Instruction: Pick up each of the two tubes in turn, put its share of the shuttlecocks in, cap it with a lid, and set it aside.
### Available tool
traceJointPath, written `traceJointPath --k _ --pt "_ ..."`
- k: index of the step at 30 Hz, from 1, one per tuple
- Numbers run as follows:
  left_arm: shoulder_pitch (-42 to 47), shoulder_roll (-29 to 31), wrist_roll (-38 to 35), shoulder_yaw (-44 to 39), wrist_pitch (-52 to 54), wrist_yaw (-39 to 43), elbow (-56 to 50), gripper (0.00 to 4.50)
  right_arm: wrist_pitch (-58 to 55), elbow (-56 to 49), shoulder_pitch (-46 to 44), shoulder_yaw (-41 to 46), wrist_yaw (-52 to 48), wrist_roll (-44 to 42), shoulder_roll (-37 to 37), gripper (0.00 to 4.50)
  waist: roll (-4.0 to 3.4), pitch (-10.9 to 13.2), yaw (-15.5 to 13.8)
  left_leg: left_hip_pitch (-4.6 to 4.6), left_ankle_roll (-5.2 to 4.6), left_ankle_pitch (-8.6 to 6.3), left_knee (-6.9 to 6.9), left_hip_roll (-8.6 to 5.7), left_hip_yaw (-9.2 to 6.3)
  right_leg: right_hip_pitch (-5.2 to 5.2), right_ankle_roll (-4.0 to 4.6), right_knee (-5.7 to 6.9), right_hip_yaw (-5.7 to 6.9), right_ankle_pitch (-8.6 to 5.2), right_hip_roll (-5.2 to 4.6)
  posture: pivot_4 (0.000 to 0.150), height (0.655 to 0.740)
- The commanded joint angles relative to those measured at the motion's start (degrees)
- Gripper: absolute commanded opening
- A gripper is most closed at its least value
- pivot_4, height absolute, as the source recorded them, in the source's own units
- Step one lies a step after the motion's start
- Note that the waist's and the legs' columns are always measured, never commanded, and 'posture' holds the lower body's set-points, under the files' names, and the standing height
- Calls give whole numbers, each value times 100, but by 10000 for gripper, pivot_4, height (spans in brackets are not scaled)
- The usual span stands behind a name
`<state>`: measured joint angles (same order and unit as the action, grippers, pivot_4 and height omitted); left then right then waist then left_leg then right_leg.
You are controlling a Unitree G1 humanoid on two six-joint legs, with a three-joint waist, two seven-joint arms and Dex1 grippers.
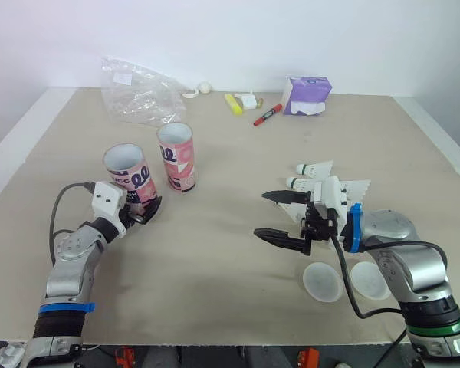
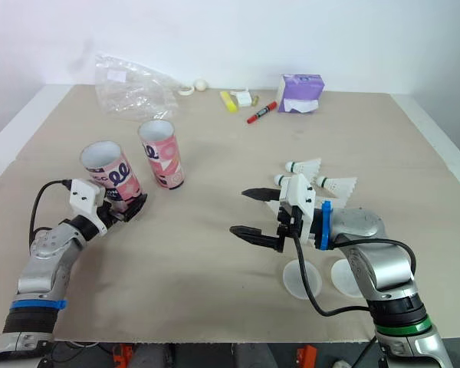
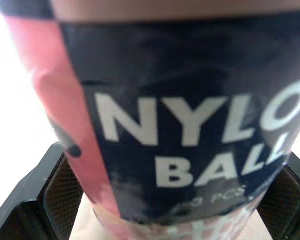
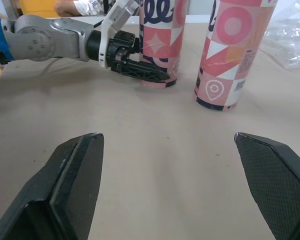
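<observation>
Two pink patterned tubes stand open-topped at the left of the table. My left gripper (image 1: 144, 210) is shut on the base of the nearer tube (image 1: 127, 172), which leans slightly. In the left wrist view that tube (image 3: 180, 125) sits between the two fingers (image 3: 60, 197). The second tube (image 1: 176, 157) stands free just right of it. My right gripper (image 1: 261, 215) hangs open and empty over the middle of the table, pointing toward the tubes. Several white shuttlecocks (image 1: 314, 169) lie behind the right wrist. Two round white lids (image 1: 322, 281) lie side by side near the front edge.
At the back lie a crumpled clear plastic bag (image 1: 138, 92), a purple box (image 1: 307, 96), a red marker (image 1: 267, 115), a yellow object (image 1: 233, 104) and a small white ball (image 1: 205, 87). Bare tabletop (image 1: 215, 261) stretches between the two grippers.
</observation>
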<state>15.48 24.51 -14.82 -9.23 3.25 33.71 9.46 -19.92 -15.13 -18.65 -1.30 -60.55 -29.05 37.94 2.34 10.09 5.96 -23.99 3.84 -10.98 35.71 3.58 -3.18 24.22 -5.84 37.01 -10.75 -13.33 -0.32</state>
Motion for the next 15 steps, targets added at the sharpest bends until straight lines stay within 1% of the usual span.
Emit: traceJointPath --k 1,2,3,4,5,6,15 --pt "160 90 14 -9 -216 139 103 45000 28 -183 -51 218 4 -89 86 44726 0 0 -11 -1 0 0 0 0 -1 0 0 0 2 0 0 1500 7400" --pt "187 92 2 -7 -236 191 157 45000 26 -184 -51 218 5 -85 87 44726 0 0 -12 -3 0 0 0 0 -3 0 -2 0 4 0 0 1500 7400" --pt "206 91 -19 -1 -231 249 195 41058 22 -187 -50 219 8 -84 86 45000 0 0 -13 -3 0 0 0 0 -5 0 -3 0 4 1 0 1500 7400" --pt "229 69 -46 -1 -215 279 240 40051 9 -217 -35 221 20 -90 86 45000 0 0 -13 -3 0 0 0 0 -5 0 -4 0 5 1 0 1500 7400" --pt "247 47 -73 -5 -201 300 273 35585 -2 -242 -24 221 33 -95 84 45000 -1 0 -13 -3 0 0 0 0 -6 0 -4 1 6 1 0 1500 7400" --pt "264 33 -73 -7 -205 299 307 33894 -13 -265 -14 217 43 -97 83 45000 -1 0 -19 -4 0 0 0 0 -7 0 -3 1 6 1 0 1500 7400" --pt "264 153 37 -58 -317 277 450 33894 -77 -369 0 211 112 -151 56 45000 -3 -1 -21 -2 -2 4 3 0 -9 -2 -4 4 9 6 0 1500 7400"
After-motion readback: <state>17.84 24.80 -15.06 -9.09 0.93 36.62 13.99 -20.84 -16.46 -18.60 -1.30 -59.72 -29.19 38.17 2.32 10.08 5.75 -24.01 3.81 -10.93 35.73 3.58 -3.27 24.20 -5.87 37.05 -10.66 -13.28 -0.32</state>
